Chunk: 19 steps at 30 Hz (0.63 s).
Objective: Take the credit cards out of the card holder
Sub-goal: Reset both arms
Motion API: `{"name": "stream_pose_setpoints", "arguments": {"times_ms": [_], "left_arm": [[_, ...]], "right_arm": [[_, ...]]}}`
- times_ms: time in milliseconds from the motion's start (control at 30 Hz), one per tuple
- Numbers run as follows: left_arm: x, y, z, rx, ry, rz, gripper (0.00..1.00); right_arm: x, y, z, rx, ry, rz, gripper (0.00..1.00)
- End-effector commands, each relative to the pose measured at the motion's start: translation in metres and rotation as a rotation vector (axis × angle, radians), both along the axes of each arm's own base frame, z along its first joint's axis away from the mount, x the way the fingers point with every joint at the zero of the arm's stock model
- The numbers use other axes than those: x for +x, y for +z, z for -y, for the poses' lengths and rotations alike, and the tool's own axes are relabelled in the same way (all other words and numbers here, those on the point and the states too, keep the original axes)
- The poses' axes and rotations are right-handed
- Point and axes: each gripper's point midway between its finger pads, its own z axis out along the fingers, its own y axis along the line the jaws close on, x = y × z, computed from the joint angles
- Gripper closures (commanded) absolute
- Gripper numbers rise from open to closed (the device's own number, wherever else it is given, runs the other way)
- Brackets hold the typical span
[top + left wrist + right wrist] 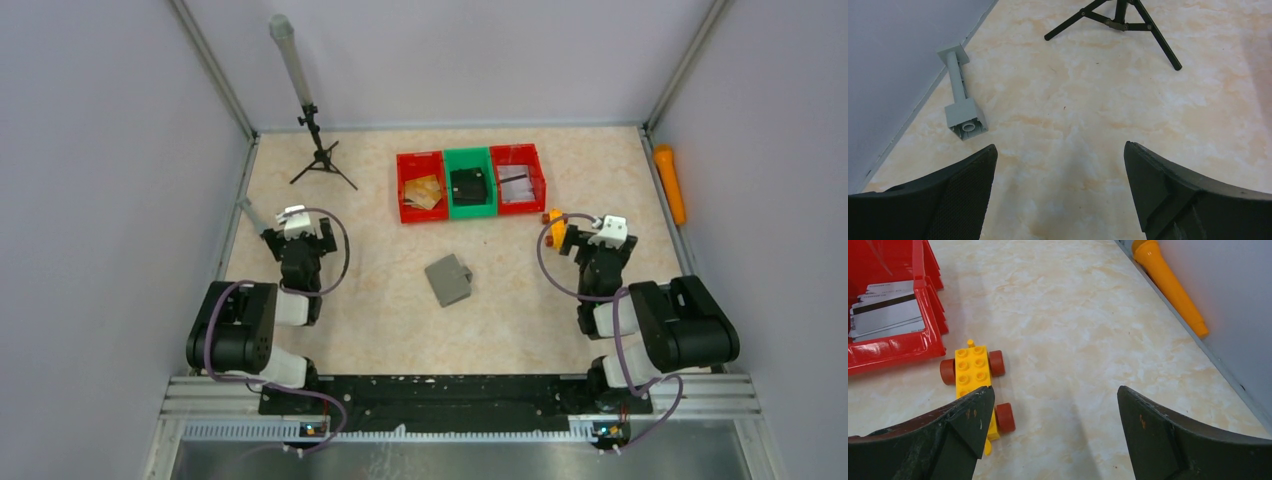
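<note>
The grey card holder (448, 279) lies flat in the middle of the table, folded, with a small tab on one edge. Pale credit cards (885, 315) with a black stripe lie in the right red bin (535, 170), also seen as credit cards (516, 186) from above. My left gripper (298, 235) (1058, 150) hovers open over bare table, well to the left of the holder. To the holder's right, my right gripper (600, 238) (1054, 392) is open with nothing between its fingers.
A green bin (470, 207) holds a black boxy object (468, 185); the left red bin (405, 185) holds brownish items. A yellow toy car (975, 372) sits by my right gripper's left finger. An orange microphone-shaped object, a black tripod (1118, 20) and a grey block piece (960, 107) lie near the walls.
</note>
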Motion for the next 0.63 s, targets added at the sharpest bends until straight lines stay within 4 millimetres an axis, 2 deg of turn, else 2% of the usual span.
{"name": "stream_pose_setpoints", "arguments": {"times_ms": [0,600], "left_arm": [[0.0137,0.0138,-0.0019,-0.052,-0.011,0.028,0.01],[0.0139,0.013,-0.0014,-0.05,-0.014,0.025,0.01]], "right_arm": [[0.0094,0.015,-0.0018,0.023,0.013,0.057,0.04],[0.0091,0.0154,-0.0017,0.023,0.012,0.059,0.02]]}}
